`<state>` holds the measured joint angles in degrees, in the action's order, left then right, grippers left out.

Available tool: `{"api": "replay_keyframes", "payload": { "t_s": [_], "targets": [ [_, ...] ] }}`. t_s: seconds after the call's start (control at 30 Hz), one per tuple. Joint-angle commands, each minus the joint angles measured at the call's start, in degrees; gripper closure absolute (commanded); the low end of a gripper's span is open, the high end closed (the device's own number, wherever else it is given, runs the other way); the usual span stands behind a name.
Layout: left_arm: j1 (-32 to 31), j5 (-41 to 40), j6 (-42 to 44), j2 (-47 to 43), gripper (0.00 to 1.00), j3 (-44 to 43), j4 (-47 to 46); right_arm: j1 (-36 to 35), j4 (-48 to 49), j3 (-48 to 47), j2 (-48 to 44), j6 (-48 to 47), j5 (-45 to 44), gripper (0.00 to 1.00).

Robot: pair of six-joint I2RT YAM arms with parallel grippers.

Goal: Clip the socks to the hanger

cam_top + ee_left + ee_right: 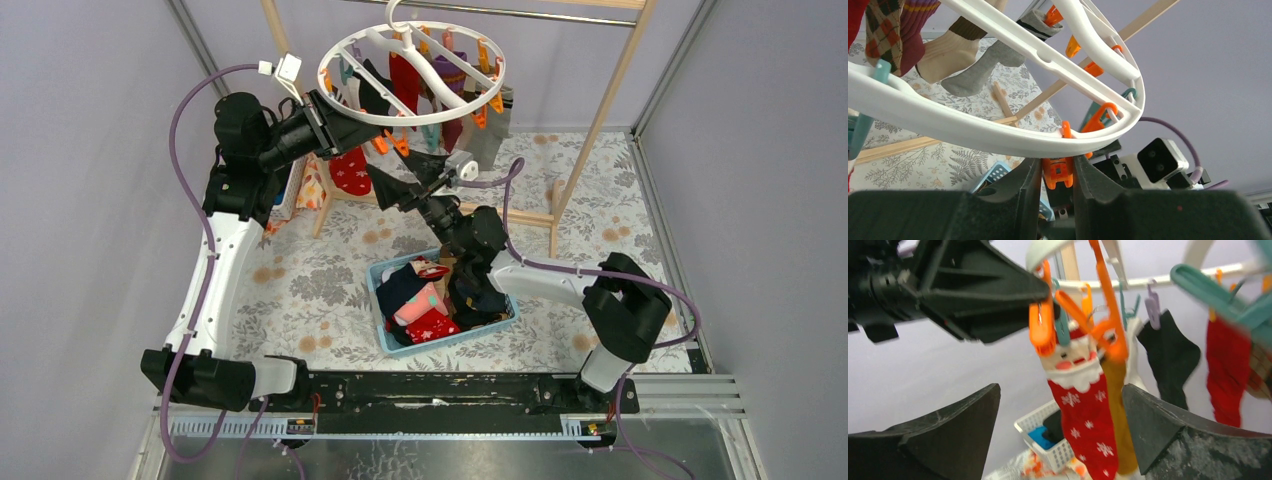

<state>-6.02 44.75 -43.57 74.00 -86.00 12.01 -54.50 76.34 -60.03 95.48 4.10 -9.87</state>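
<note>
The orange clip is pinched by the left gripper. The right gripper is open in front of the Santa sock. The sock could be dropped if the clip is squeezed open.

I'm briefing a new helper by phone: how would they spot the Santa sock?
Look under the wooden rail for the round white hanger. Below its rim, at an orange clip, hangs the Santa sock. Unlike the plain red sock and black sock nearby, it shows white snowflakes and a Santa face at the cuff.
</note>
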Motion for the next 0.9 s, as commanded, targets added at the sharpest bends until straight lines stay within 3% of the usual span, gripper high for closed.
{"api": "replay_keyframes", "payload": {
  "t_s": [0.0,0.17,0.27,0.33,0.43,0.53,0.7,0.87],
  "targets": [
    [-0.31,0.45,2.24,-0.09,0.91,-1.35,-1.82,-0.48,0.87,7.35,-8.34,0.30,-4.55,0.00],
    [-0.22,0.97,3.92,-0.46,0.92,-2.17,-0.23,-0.43,-6.90,19.81,-18.66,10.86,-10.36,0.00],
    [-0.22,1.12,4.59,-0.79,0.92,-2.19,0.31,-0.32,-25.38,24.23,-28.17,18.14,-11.87,0.00],
    [-0.22,1.20,5.09,-0.86,0.92,-2.33,1.08,-0.23,-36.48,24.61,-32.30,17.50,-11.61,0.00],
    [-0.22,1.27,5.84,-0.87,0.92,-2.56,1.76,-0.21,-53.33,21.70,-33.16,13.11,-6.58,0.00],
    [-0.21,1.37,6.04,-0.79,0.92,-2.39,1.80,-0.12,-65.60,18.38,-30.85,11.08,-3.61,0.08],
    [-0.22,1.52,5.73,-0.68,0.93,-2.37,1.72,0.64,-69.30,17.10,-27.04,11.13,0.82,0.10],
    [-0.20,1.78,6.45,-0.86,0.93,-2.45,1.95,9.32,-71.51,15.33,-23.14,16.01,14.29,0.12]
  ]
}}
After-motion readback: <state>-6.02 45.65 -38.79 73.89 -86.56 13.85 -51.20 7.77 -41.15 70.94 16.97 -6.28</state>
